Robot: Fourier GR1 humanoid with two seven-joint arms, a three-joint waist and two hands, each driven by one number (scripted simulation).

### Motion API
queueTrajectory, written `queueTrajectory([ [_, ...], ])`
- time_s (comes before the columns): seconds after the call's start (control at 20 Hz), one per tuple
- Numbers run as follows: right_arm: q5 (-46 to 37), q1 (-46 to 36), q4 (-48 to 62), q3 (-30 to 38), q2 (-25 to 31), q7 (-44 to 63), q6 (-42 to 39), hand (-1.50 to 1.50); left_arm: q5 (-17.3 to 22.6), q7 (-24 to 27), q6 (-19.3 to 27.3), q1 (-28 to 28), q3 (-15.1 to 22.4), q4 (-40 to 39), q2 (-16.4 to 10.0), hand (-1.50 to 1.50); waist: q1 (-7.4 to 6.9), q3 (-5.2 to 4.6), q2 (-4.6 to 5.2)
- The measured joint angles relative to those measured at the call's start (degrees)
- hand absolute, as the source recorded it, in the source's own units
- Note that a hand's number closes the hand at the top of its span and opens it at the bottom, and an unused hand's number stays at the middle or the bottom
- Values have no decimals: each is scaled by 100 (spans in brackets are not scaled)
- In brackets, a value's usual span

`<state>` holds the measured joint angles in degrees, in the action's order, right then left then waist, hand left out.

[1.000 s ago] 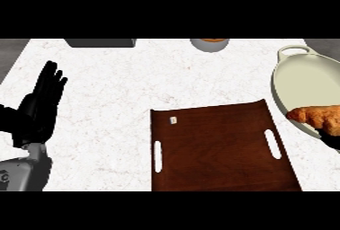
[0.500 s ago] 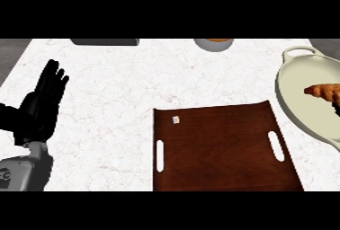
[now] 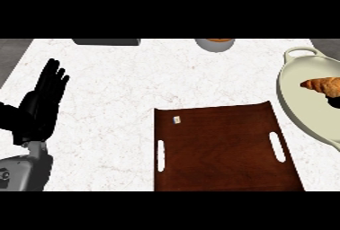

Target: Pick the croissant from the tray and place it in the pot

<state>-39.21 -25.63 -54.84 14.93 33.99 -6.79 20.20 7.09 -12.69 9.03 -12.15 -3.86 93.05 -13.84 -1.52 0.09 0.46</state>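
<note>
- Plainly, the golden-brown curved croissant (image 3: 321, 85) is off the dark brown wooden tray with slot handles (image 3: 222, 152). It shows over the inside of the cream oval pot (image 3: 295, 110), at the view's right edge. Whether it lies on the pot's floor or hangs above it, we cannot tell.
- We judge the croissant light and soft, with a flaky crust that would crush or shed under a hard squeeze. It should not be slippery, since the ridged crust gives some purchase.
- We would take hold across its thick middle, where the body is fullest. The thin tapered ends are best left alone, as they would likely bend or break off.
- A dark shape just under the croissant at the right edge we take for part of the right hand (image 3: 334, 102). So little of it shows that we cannot tell how far open it is, or whether it has hold of the croissant.
- The left hand (image 3: 41, 108) rests open near the view's left edge, fingers straight and pointing up. It holds nothing and is well apart from both tray and pot.
- The tray lies on the white marbled surface (image 3: 119, 90) just beside the pot's left rim.
- We judge that so light a pastry needs only a low, gentle set-down, and the pot's wide mouth leaves room for that.
</note>
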Motion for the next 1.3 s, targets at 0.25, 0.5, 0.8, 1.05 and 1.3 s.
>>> queueTrajectory([
  [0.25,302,-692,1458,289,39,-307,-319,-150,-30,-74,2,-117,11,-1,7,0,-52,7,25],
  [0.5,771,-1052,2434,590,22,-1093,-910,-150,-15,-14,-55,-99,-20,7,-4,0,-74,12,33],
  [0.8,1673,-1334,2897,1280,-43,-2001,-1595,-150,-54,-1,-2,-7,16,121,84,0,-33,14,19],
  [1.05,2344,-1447,3299,1886,230,-2437,-2166,-150,-91,-90,12,-26,-12,117,54,0,-2,14,17],
  [1.3,2750,-1291,3732,2285,881,-2709,-2903,-150,-65,10,-58,59,-78,93,48,0,11,12,21],
])
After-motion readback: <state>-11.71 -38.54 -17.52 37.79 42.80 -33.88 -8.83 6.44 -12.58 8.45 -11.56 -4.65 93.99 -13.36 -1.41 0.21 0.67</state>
